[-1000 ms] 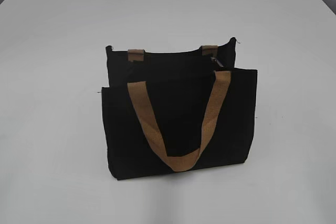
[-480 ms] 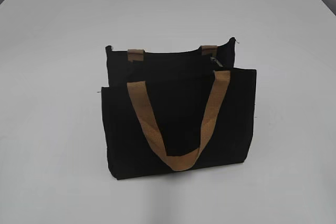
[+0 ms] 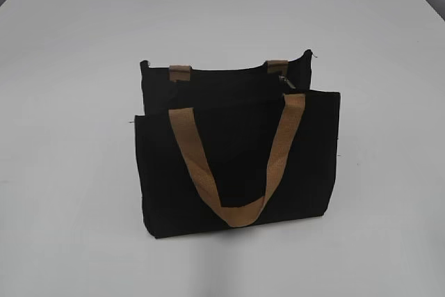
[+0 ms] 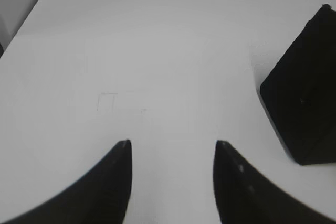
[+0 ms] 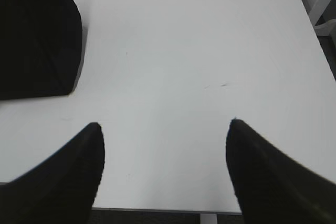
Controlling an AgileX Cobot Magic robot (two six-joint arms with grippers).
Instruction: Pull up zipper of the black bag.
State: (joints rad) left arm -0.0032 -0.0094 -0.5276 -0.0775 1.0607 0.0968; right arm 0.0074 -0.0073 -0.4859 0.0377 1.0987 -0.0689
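The black bag (image 3: 236,161) stands upright in the middle of the white table, with a tan strap (image 3: 236,165) hanging down its front. The zipper's small silvery pull tab (image 3: 287,82) sits at the right end of the bag's top edge. No arm shows in the exterior view. My left gripper (image 4: 172,142) is open and empty over bare table, with a corner of the bag (image 4: 302,103) to its right. My right gripper (image 5: 165,124) is open and empty near the table's front edge, with the bag (image 5: 37,35) at the upper left.
The white table (image 3: 83,193) spreads around the bag on all sides. Its near edge (image 5: 157,211) shows at the bottom of the right wrist view. A white table leg or frame (image 5: 325,9) stands at the far right.
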